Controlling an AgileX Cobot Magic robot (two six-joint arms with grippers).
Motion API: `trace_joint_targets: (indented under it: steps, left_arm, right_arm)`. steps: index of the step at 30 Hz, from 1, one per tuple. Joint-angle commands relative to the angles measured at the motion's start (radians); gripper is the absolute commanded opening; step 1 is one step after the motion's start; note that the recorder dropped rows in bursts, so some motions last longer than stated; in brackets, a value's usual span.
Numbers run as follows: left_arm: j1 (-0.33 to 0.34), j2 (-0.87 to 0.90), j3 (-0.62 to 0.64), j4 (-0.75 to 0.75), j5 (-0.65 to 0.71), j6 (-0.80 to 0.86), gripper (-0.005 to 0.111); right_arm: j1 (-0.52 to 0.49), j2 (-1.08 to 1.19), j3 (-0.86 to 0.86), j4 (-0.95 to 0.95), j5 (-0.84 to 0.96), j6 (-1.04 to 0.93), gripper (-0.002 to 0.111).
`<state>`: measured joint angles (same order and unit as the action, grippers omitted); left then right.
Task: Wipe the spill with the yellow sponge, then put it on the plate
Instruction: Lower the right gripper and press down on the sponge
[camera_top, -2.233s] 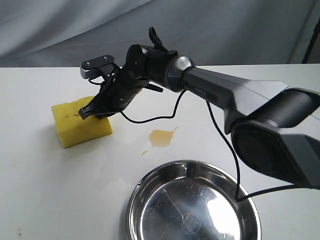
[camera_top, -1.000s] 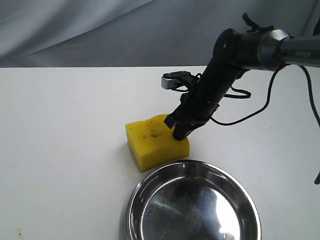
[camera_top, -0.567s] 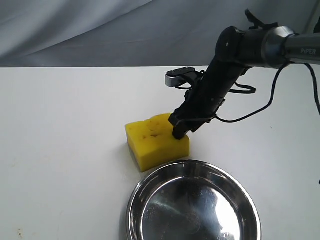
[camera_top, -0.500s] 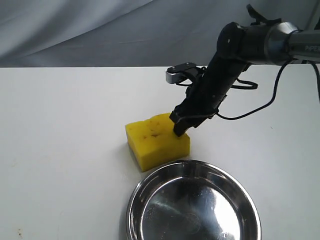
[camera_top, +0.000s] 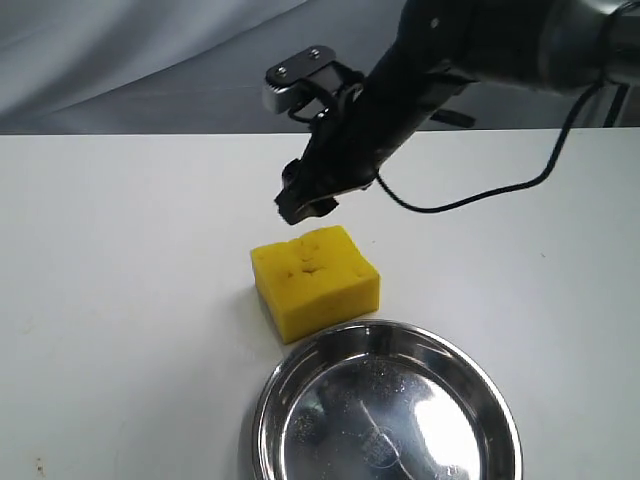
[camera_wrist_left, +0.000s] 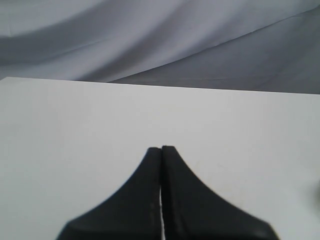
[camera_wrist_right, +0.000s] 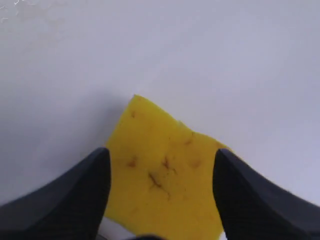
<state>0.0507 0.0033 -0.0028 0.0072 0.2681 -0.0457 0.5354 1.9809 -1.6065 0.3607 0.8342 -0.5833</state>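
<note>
The yellow sponge (camera_top: 315, 281) rests on the white table just behind the rim of the steel plate (camera_top: 290, 375). My right gripper (camera_top: 304, 203) hangs open a little above the sponge's far edge, holding nothing. In the right wrist view the sponge (camera_wrist_right: 165, 177) lies below and between the spread fingers of that gripper (camera_wrist_right: 161, 156), apart from them. No spill shows on the table; the spot where the sponge sits is covered. In the left wrist view my left gripper (camera_wrist_left: 161, 148) has its fingers pressed together over bare table.
A white table (camera_top: 120, 250) stretches left of the sponge. Grey cloth (camera_top: 150, 60) hangs behind the table's far edge. The right arm's black cable (camera_top: 470, 195) loops over the table to the right.
My right gripper dragged the sponge from the left over the spill to beside the plate, then let go, rose and shifted left above it. The puddle no longer shows.
</note>
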Motion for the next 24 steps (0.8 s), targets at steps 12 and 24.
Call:
trace_joint_targets:
  steps: [12,24]
  left_arm:
    - [0.003,-0.003,0.003,-0.007,-0.002,-0.001,0.0]
    - [0.003,-0.003,0.003,-0.007,-0.002,-0.001,0.0]
  right_arm:
    - [0.055,0.224,0.004,-0.197,0.007,0.106,0.047]
    - [0.146,0.242,0.004,-0.197,0.007,0.083,0.0]
